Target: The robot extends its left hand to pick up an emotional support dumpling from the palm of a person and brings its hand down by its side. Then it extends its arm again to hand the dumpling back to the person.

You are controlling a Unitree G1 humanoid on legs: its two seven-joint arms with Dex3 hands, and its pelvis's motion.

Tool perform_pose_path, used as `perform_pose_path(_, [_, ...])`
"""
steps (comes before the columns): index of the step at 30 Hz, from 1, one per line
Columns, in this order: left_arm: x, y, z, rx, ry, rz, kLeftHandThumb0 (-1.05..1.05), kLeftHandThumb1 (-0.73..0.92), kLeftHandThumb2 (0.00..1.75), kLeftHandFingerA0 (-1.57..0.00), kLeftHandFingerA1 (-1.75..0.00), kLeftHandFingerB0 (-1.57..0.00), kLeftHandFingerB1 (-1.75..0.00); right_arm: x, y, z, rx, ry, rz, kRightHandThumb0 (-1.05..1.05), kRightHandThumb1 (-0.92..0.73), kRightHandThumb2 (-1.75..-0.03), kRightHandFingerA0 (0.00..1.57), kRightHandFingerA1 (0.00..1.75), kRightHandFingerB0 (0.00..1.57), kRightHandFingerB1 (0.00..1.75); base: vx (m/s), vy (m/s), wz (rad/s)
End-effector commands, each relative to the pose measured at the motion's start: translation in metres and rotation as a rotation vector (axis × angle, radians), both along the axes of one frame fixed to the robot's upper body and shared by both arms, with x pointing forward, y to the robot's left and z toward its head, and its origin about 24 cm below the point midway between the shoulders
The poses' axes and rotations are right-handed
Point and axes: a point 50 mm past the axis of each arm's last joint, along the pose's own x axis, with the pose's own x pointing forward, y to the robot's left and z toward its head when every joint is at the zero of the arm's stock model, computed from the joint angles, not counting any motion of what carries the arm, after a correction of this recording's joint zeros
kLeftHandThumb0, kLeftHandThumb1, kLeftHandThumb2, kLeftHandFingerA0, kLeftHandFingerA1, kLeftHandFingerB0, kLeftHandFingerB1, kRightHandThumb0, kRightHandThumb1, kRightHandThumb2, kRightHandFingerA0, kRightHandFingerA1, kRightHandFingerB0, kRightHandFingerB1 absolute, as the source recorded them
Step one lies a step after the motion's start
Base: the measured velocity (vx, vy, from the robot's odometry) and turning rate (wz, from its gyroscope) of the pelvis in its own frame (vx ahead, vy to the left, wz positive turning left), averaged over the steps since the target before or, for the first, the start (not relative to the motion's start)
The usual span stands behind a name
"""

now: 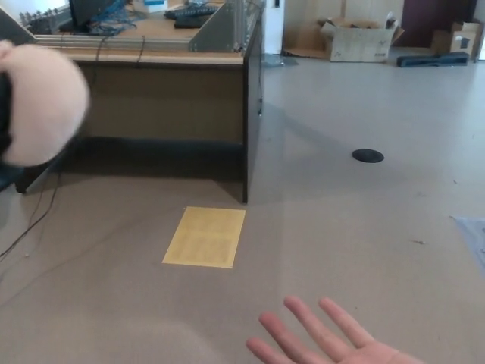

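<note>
A round, pale pink plush dumpling hangs in the air at the far left of the head view, blurred and close to the camera. Behind it, at the picture's edge, a sliver of my black left hand shows, shut on the dumpling; most of the hand is hidden by the plush or out of frame. A person's hand lies palm up with fingers spread at the bottom edge, right of centre, well apart from the dumpling and lower. My right hand does not show.
A wooden desk with dark side panels stands at the back left, with cables trailing to the floor. A yellow sheet lies on the floor before it. A black floor disc and cardboard boxes lie farther off.
</note>
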Motion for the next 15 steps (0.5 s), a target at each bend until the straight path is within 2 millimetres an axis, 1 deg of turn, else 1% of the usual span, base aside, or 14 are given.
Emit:
perform_pose_path(1, [0.003,-0.065,0.036,0.314,-0.146,-0.065,-0.17,0.71,0.62,-1.12,-1.27,-0.94,-0.7,-0.002,-0.006,0.001,-0.014,-0.004,-0.026,-0.43,-0.64,-0.59,0.8,0.48,0.46,0.35,0.0,0.0,0.0])
perform_pose_path(3, [0.003,-0.068,0.037,0.328,-0.147,-0.069,-0.17,0.71,0.62,-1.12,-1.27,-0.94,-0.7,-0.002,-0.007,0.001,-0.011,-0.005,-0.025,-0.43,-0.64,-0.59,0.8,0.48,0.46,0.35,0.0,0.0,0.0])
perform_pose_path(4, [0.001,-0.086,0.042,0.41,-0.187,-0.1,-0.22,0.68,0.61,-1.1,-1.24,-1.01,-0.72,-0.002,-0.006,0.002,-0.015,-0.008,-0.02,-0.42,-0.65,-0.59,0.79,0.48,0.45,0.35,0.0,0.0,0.0])
perform_pose_path(5, [-0.005,-0.114,0.048,0.529,-0.252,-0.149,-0.22,0.68,0.61,-1.1,-1.24,-1.01,-0.72,-0.002,-0.006,0.003,-0.02,-0.013,-0.012,-0.42,-0.65,-0.59,0.79,0.48,0.45,0.35,0.0,0.0,0.0])
perform_pose_path(9, [-0.006,-0.115,0.048,0.538,-0.254,-0.145,-0.22,0.68,0.61,-1.1,-1.24,-1.01,-0.72,-0.001,-0.006,0.003,-0.021,-0.014,-0.011,-0.42,-0.65,-0.59,0.79,0.48,0.45,0.35,0.0,0.0,0.0])
perform_pose_path(10, [-0.009,-0.129,0.049,0.604,-0.324,-0.17,-0.17,0.71,0.61,-1.07,-1.24,-0.99,-0.76,-0.001,-0.006,0.003,-0.022,-0.009,-0.014,-0.44,-0.64,-0.6,0.79,0.47,0.46,0.35,0.0,0.0,0.0])
perform_pose_path(11, [-0.015,-0.147,0.049,0.687,-0.415,-0.207,-0.17,0.71,0.61,-1.07,-1.24,-0.99,-0.76,0.0,-0.006,0.003,-0.024,-0.004,-0.016,-0.44,-0.64,-0.6,0.79,0.47,0.46,0.35,0.0,0.0,0.0])
perform_pose_path(12, [-0.018,-0.157,0.049,0.744,-0.45,-0.223,-0.12,0.7,0.64,-1.07,-1.27,-0.97,-0.78,0.0,-0.006,0.003,-0.026,-0.002,-0.016,-0.45,-0.66,-0.6,0.79,0.47,0.47,0.36,0.0,0.0,0.0])
perform_pose_path(13, [-0.019,-0.162,0.049,0.774,-0.463,-0.229,-0.12,0.7,0.64,-1.07,-1.27,-0.97,-0.78,0.0,-0.006,0.004,-0.027,-0.001,-0.015,-0.45,-0.66,-0.6,0.79,0.47,0.47,0.36,0.0,0.0,0.0])
perform_pose_path(14, [-0.022,-0.171,0.047,0.83,-0.484,-0.25,-0.1,0.71,0.66,-1.02,-1.27,-0.95,-0.75,0.0,-0.006,0.004,-0.032,-0.007,-0.009,-0.42,-0.65,-0.59,0.79,0.48,0.45,0.36,0.0,0.0,0.0])
perform_pose_path(15, [-0.023,-0.174,0.046,0.849,-0.49,-0.261,-0.1,0.71,0.66,-1.02,-1.27,-0.95,-0.75,0.0,-0.006,0.004,-0.034,-0.011,-0.006,-0.42,-0.65,-0.59,0.79,0.48,0.45,0.36,0.0,0.0,0.0])
